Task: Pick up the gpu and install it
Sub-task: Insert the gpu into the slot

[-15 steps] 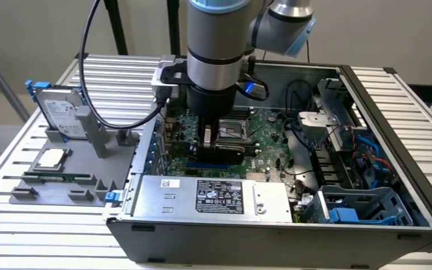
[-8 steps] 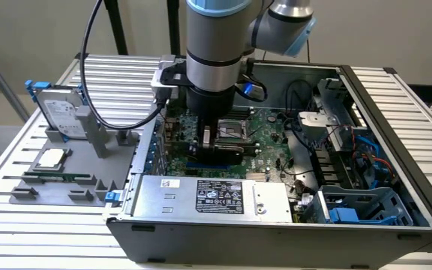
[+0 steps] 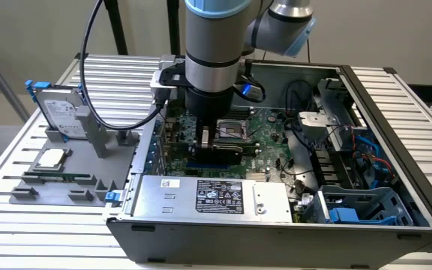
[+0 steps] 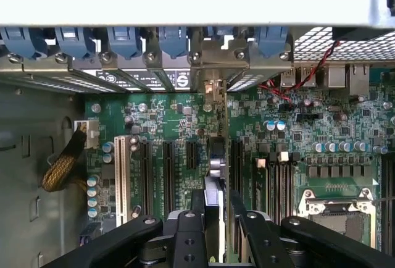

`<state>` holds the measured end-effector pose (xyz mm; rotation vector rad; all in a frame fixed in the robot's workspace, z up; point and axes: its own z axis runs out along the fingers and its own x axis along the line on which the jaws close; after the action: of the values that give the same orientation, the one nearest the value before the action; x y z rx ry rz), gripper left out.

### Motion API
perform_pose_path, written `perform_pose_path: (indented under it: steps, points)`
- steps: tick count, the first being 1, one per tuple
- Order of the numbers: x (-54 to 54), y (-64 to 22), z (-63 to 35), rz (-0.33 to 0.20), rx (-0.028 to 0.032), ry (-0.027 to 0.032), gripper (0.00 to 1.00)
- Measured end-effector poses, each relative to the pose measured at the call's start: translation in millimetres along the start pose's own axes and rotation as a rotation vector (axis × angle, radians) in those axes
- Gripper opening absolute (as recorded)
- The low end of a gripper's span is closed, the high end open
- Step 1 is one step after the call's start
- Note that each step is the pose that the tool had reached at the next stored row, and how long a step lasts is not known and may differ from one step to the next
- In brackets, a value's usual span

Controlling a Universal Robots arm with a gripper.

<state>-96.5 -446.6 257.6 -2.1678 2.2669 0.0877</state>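
My gripper (image 3: 220,147) is down inside the open computer case (image 3: 396,112), shut on the gpu (image 3: 225,153), a dark flat card held on edge just above the green motherboard (image 3: 265,140). In the wrist view the gpu (image 4: 214,160) shows edge-on between the black fingers (image 4: 188,231), running away from my gripper (image 4: 217,201) towards the case's rear wall. Its silver bracket end (image 4: 213,89) stands at a rear slot opening. The card lies along a black expansion slot, between neighbouring slots (image 4: 168,169). Whether it is seated I cannot tell.
A grey fixture (image 3: 58,191) at the exterior view's left holds a silver hard drive with blue rails (image 3: 57,112), a processor chip (image 3: 51,159) and a memory stick (image 3: 62,176). The power supply (image 3: 208,197) and drive cage (image 3: 359,208) flank the board. Blue retention clips (image 4: 123,39) line the rear wall.
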Motion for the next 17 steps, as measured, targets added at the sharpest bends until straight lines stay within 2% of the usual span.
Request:
perform_pose_path:
  steps: [17]
  points:
    - [1.8, 0.0, -1.4, 0.002, -0.0043, -0.0002, 0.0]
